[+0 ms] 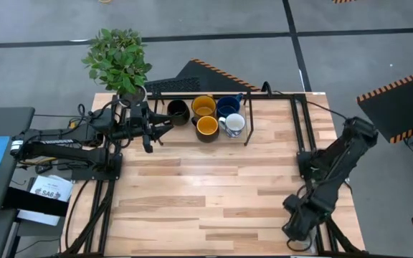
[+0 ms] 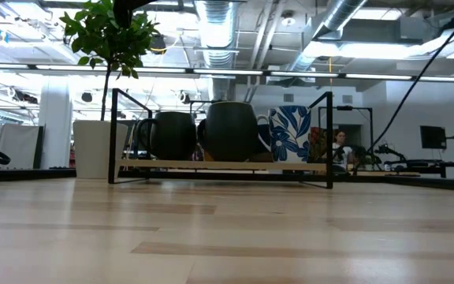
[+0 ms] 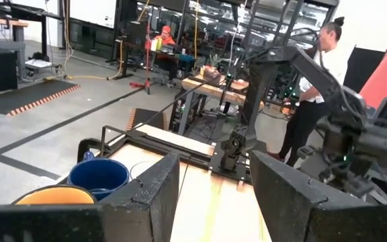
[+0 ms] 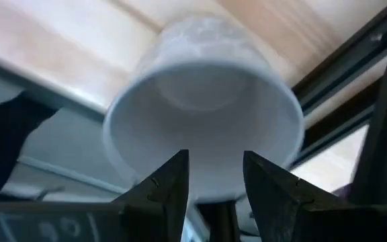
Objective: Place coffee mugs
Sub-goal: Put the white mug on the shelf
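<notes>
Five mugs stand on a black wire rack (image 1: 248,136) at the table's far edge: black (image 1: 178,112), two yellow-orange (image 1: 203,106) (image 1: 206,127), dark blue (image 1: 227,106), and white with bluish marks (image 1: 234,125) (image 2: 290,134). My left gripper (image 1: 149,136) (image 3: 213,195) hovers open and empty just left of the rack, beside the black mug. My right gripper (image 1: 296,228) (image 4: 217,178) is at the table's near right corner, part open over a plain light grey-white mug (image 4: 203,114). In the high view the arm hides that mug. My right gripper is above the near side of the light grey-white mug's rim (image 4: 213,195), where the wall shows between the two fingers. The mug's mouth faces the wrist camera and its base points away. The fingers hide part of the rim, and whether a handle is there.
A green plant in a white pot (image 1: 124,89) (image 2: 93,148) stands at the far left corner, close to my left arm. Black frame bars (image 1: 296,129) run along the table's right side. Bare wood (image 1: 206,193) fills the middle and near part. A person (image 3: 314,81) stands beyond the table.
</notes>
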You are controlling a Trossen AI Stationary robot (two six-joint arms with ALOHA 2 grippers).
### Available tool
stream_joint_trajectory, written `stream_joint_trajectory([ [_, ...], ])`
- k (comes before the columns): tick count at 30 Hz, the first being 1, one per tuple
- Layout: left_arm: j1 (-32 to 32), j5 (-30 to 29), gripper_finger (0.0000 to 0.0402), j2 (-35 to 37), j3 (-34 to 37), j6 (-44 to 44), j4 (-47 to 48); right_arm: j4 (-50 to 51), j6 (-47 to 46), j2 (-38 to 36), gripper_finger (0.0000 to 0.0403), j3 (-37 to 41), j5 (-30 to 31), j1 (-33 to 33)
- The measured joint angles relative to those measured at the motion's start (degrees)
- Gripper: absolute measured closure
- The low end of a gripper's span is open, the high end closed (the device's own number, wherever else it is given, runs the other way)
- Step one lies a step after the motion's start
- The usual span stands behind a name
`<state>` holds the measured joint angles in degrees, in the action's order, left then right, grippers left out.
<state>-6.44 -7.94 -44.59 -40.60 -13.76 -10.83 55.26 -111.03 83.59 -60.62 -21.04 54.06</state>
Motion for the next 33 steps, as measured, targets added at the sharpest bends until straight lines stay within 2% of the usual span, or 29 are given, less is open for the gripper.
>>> stream_joint_trajectory([
  [10, -0.01, -0.01, 0.0235, 0.02, 0.00, 0.02, 0.00, 0.32, 1.66, 10.59, 0.0237, 0.00, 0.10, -2.70],
  [13, -0.02, -0.01, 0.0235, 0.02, 0.00, 0.00, 0.00, 0.11, 3.14, 11.38, 0.0237, -0.07, 3.46, -4.26],
  [19, 0.01, -0.01, 0.0235, 0.02, 0.00, -0.31, 0.00, 0.51, 10.40, 11.30, 0.0237, -0.07, 15.00, -9.54],
  [27, -0.01, -0.01, 0.0235, 0.02, 0.00, -0.96, 0.02, -2.84, 32.75, 11.28, 0.0237, -0.07, 26.77, -22.04],
  [33, -0.01, -0.01, 0.0235, -0.01, 0.00, -0.63, 0.02, -15.77, 54.13, 12.01, 0.0237, -0.04, 30.32, -34.47],
])
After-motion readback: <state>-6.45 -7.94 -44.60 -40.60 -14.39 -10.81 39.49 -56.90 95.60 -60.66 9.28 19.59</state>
